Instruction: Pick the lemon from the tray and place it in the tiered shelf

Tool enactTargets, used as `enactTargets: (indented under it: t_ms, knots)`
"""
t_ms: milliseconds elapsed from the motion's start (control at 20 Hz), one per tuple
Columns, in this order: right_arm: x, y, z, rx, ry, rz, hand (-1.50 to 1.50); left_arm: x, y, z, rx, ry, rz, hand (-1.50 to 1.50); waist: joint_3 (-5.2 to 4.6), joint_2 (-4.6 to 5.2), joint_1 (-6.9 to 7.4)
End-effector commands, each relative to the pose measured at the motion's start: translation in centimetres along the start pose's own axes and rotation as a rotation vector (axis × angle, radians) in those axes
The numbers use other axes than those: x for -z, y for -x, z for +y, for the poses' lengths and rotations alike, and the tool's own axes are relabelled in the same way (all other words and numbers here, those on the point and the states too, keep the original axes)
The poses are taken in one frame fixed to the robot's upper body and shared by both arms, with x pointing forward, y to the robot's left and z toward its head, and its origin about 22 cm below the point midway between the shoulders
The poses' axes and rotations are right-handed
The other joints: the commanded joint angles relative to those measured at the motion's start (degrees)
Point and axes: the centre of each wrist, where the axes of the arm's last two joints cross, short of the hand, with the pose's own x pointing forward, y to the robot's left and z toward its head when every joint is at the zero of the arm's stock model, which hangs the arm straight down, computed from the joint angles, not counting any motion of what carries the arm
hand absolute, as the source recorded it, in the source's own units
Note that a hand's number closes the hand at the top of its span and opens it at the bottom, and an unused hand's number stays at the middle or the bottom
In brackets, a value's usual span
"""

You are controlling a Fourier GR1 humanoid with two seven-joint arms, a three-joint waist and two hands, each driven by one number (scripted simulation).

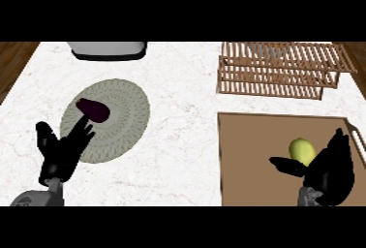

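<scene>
A yellow lemon (302,150) lies on the brown tray (257,155) at the lower right. My right hand (327,169) is just right of and below the lemon, fingers straight and spread, thumb reaching under the fruit; it is open and I cannot tell whether it touches the lemon. The wooden slatted tiered shelf (279,70) stands at the back right, behind the tray. My left hand (61,147) rests open at the lower left, fingers up, over the edge of a round mat.
A round woven grey-green mat (118,116) lies on the left of the white marble counter with a dark purple eggplant (93,109) on it. A grey appliance (107,50) sits at the back edge. Dark wooden floor shows beyond both back corners.
</scene>
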Motion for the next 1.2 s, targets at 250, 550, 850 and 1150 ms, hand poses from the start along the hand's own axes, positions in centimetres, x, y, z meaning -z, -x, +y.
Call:
enactTargets:
  t_ms: [250,550,850,1150]
  knots:
    - [1.6,1.5,2.9,-0.013,0.059,0.088,-1.5,0.4,0.4,-0.6,-0.01,-0.011,0.015,0.0,-0.1,0.09,-0.12]
    - [3.4,0.1,3.9,0.016,0.081,0.048,-1.5,0.7,-0.7,-0.4,0.004,0.003,0.006,0.0,-0.1,0.09,-0.06]
    - [7.3,-0.3,2.2,0.046,0.077,0.021,-1.5,-0.9,0.5,-0.7,-0.006,0.0,0.022,0.0,-0.09,0.08,0.07]
    - [5.8,1.2,4.6,-0.211,-0.119,-0.1,1.5,0.4,-0.7,-0.1,0.0,-0.002,0.025,0.0,-0.11,0.17,0.12]
